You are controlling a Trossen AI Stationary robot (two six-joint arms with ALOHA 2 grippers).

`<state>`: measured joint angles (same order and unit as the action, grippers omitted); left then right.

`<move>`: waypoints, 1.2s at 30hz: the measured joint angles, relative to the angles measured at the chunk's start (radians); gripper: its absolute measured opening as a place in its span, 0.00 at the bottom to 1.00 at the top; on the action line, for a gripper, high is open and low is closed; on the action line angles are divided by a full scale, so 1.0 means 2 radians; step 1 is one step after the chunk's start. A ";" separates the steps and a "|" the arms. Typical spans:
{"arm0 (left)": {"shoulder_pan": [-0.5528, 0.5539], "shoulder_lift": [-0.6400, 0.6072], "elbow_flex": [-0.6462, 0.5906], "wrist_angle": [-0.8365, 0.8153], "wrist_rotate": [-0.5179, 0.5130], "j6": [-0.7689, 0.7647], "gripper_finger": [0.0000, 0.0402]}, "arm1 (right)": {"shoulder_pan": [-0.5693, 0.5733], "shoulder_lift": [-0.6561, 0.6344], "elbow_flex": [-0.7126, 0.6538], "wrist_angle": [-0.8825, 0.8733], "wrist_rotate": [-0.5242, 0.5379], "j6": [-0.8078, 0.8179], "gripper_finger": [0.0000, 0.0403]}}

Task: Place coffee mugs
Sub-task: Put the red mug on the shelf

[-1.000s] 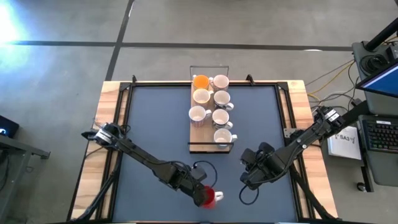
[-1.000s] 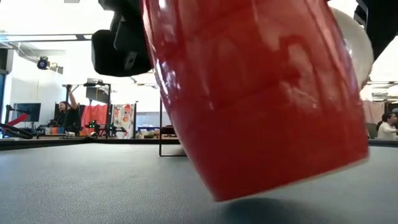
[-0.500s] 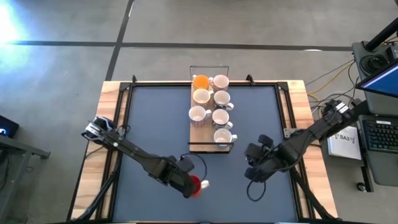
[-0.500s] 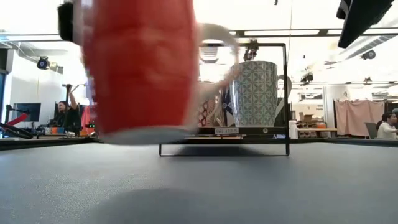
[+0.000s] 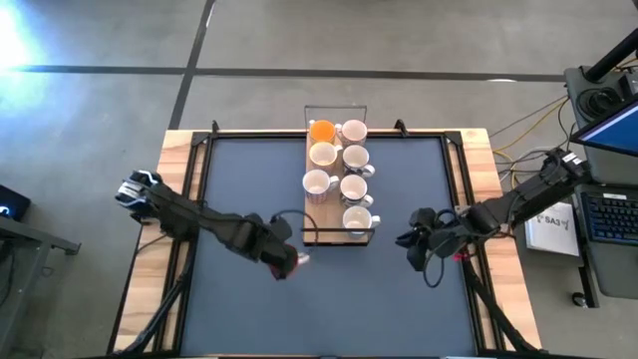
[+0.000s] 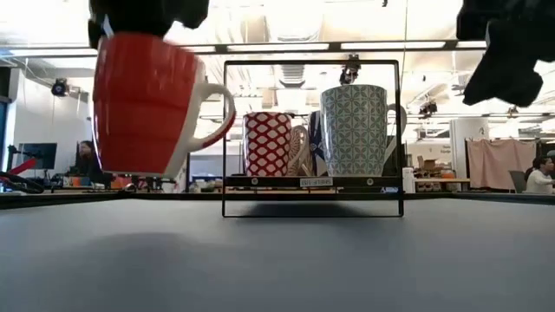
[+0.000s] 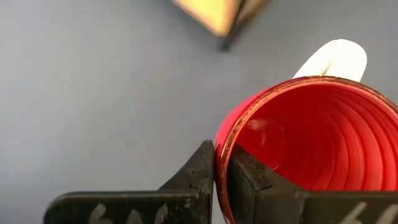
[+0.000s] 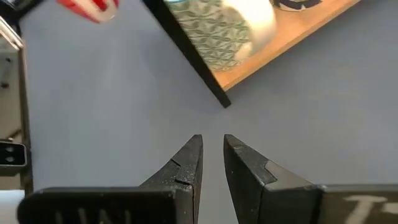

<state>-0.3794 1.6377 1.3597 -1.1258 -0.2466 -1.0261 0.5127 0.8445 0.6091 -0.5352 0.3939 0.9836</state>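
Note:
My left gripper [image 5: 283, 262] is shut on a red mug [image 6: 143, 104] with a white handle [image 6: 217, 108]. It holds the mug above the dark mat, just near-left of the wooden board [image 5: 311, 217]. Several mugs stand on their bases on the board inside a black wire frame: an orange one [image 5: 321, 130] at the far end and white ones [image 5: 344, 184] behind the near end. In the low view, a red-checked mug [image 6: 267, 143] and a green-patterned mug [image 6: 354, 130] stand at the board's near end. My right gripper [image 8: 211, 146] hovers right of the board, slightly open and holding nothing. My left gripper pinches the red mug's rim [image 7: 221, 144], on the side away from the handle. One finger [image 7: 252, 177] is inside the cup and the other [image 7: 198, 171] is outside. The fingers come from above, pointing steeply down. The mug hangs lifted clear of the mat, mouth up and slightly tilted.
The black wire frame [image 6: 225, 139] rises around the board's near end. The mat [image 5: 239, 189] lies bare left of the board and along the near side. A keyboard and papers [image 5: 598, 224] sit beyond the table's right edge.
My left gripper has carried the red mug from the near edge up and toward the board's near-left corner. The mug was strongly tilted and now hangs nearly upright. My right gripper has drawn back toward the table's right and far side.

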 joint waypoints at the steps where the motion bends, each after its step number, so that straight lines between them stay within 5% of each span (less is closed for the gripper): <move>1: 0.008 -0.009 -0.011 -0.002 0.000 0.006 0.02 | -0.003 -0.012 -0.011 0.005 0.000 0.000 0.13; 16: 0.117 -0.144 -0.195 0.131 -0.012 0.063 0.02 | -0.071 -0.157 -0.133 0.035 0.044 0.036 0.13; 36: 0.195 -0.157 -0.215 0.129 0.003 0.134 0.02 | -0.088 -0.177 -0.213 0.052 0.040 0.106 0.13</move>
<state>0.0097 1.3237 0.9295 -0.8682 -0.2415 -0.7589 0.3374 0.4908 0.1825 -0.4303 0.4736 1.1953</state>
